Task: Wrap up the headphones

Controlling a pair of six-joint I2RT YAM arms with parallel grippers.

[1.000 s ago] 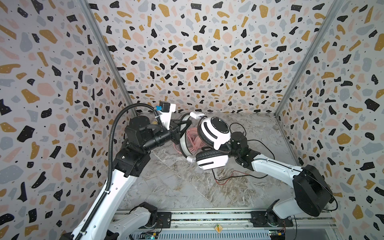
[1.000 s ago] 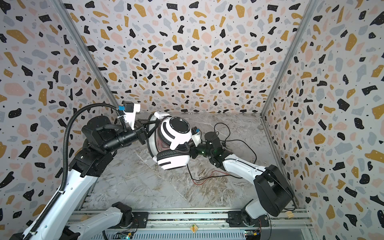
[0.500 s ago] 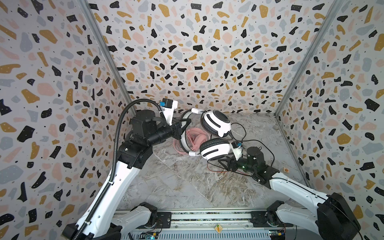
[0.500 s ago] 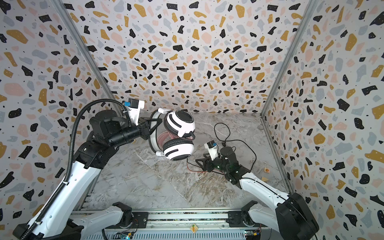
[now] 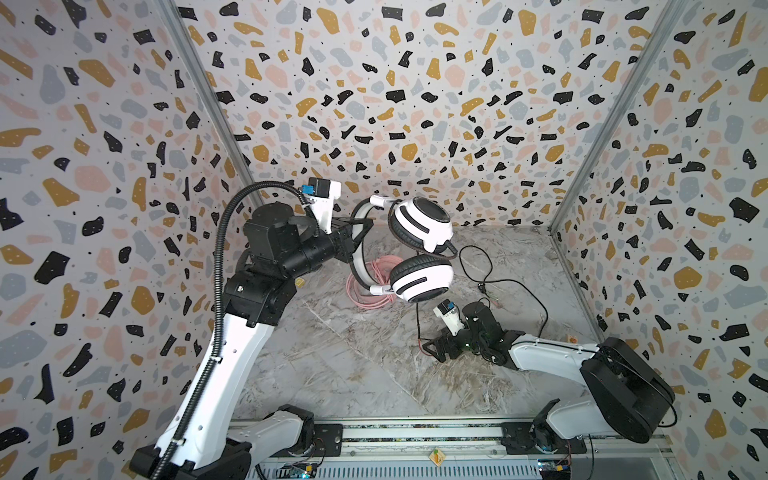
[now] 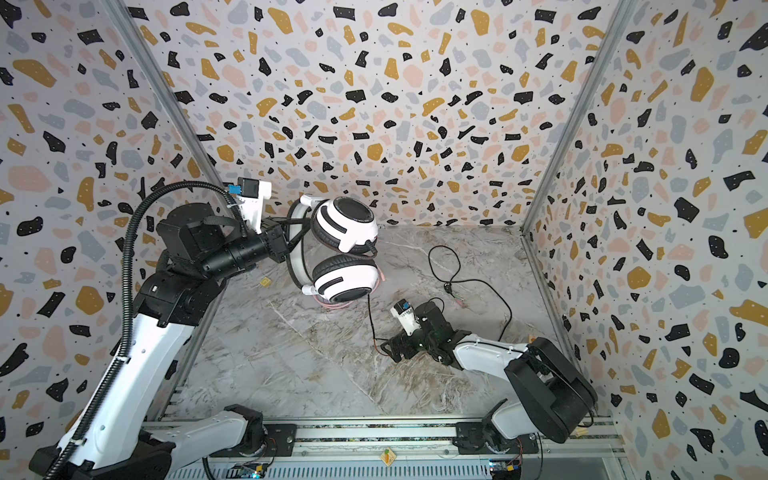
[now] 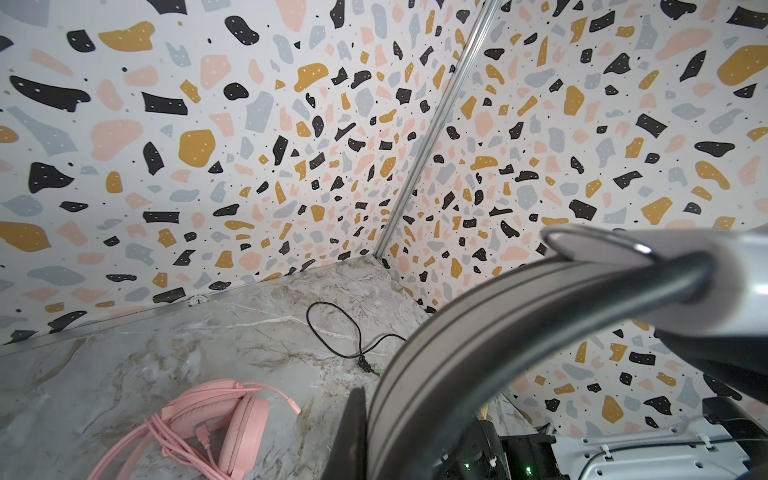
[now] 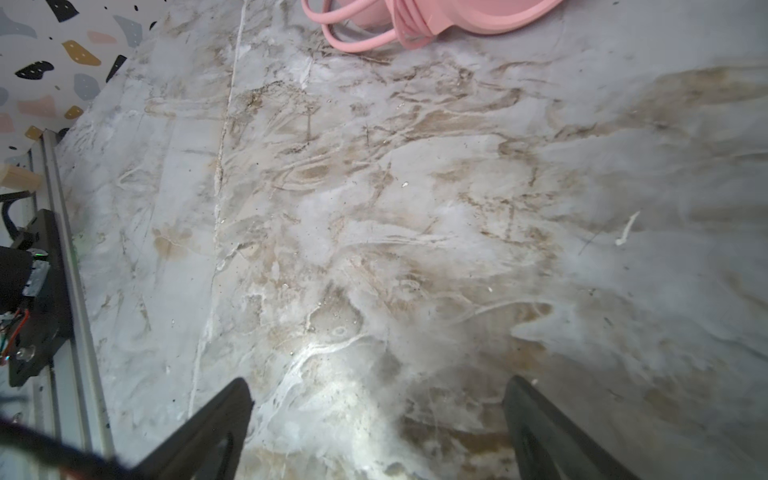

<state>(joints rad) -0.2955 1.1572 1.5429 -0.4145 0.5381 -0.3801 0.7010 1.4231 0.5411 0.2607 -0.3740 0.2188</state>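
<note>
**White headset** (image 5: 419, 232): off the counter, hanging in the air near the back wall. Its headband is on the left, with one ear cup above the other.

**Left end effector** (image 5: 358, 227): clamped on the white headset's headband. The left wrist view shows the band running close across the lens.

**Black cable** (image 5: 519, 291): drops from the lower ear cup to the counter and lands just beside the right end effector's tips. Whether it touches them cannot be told. From there it runs in loose loops over the back-right part of the counter, close to the right wall.

**Pink headset** (image 7: 232, 424): flat on the counter beneath the raised white one, with its pink cord bundled against it. It lies well away from both side walls.

**Right end effector** (image 5: 432, 347): low over the counter, right of centre. Its fingers (image 8: 216, 419) are spread wide with only bare surface between them.

**Counter** (image 5: 353, 374): marble-patterned. The front and left-centre areas are bare, from the pink headset to the front rail (image 5: 415, 432).

**Walls** (image 5: 374, 83): terrazzo-patterned, closing in the left, back and right edges. The front edge is open at the rail.
</note>
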